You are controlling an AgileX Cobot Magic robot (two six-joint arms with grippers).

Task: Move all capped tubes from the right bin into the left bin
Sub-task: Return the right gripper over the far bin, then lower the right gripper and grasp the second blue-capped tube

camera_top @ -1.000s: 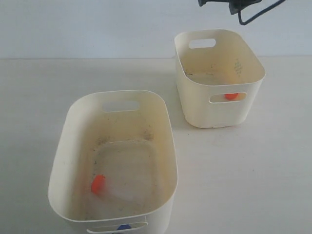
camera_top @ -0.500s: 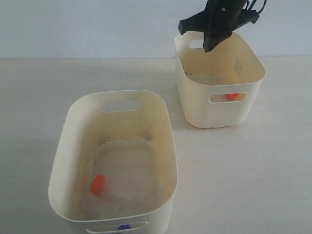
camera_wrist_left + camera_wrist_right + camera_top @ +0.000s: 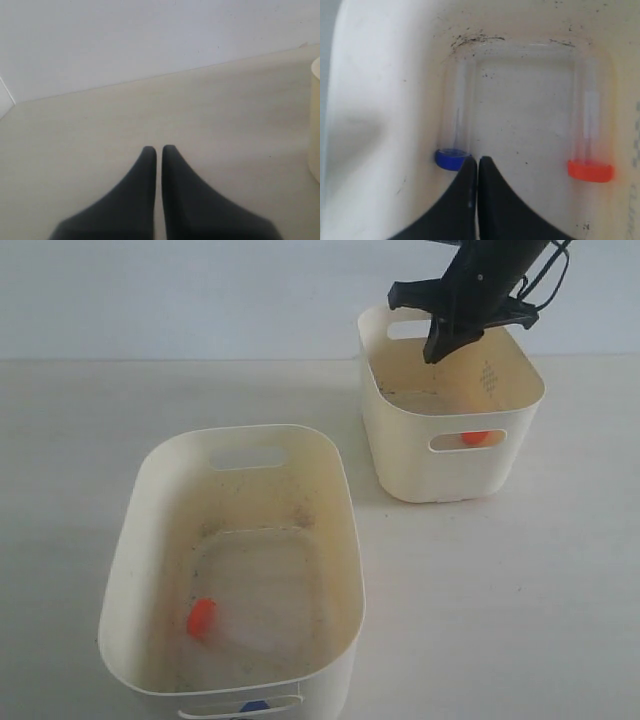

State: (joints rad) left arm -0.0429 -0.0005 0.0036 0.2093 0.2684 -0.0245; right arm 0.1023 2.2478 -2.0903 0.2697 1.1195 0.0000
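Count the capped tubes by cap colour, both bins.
Orange-capped tubes: 2, one in the right bin, one in the left bin.
Blue-capped tubes: 2, one in each bin; the left bin's shows only through its front slot.
Total: 4

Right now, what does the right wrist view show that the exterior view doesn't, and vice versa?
Right wrist view only: a blue-capped tube lying on the floor of the right bin, and the right gripper with jaws pressed together. Exterior view only: the left bin, holding an orange-capped tube, with a blue cap behind its near handle slot. Both: the right bin, the gripper over it, and the orange cap inside it.
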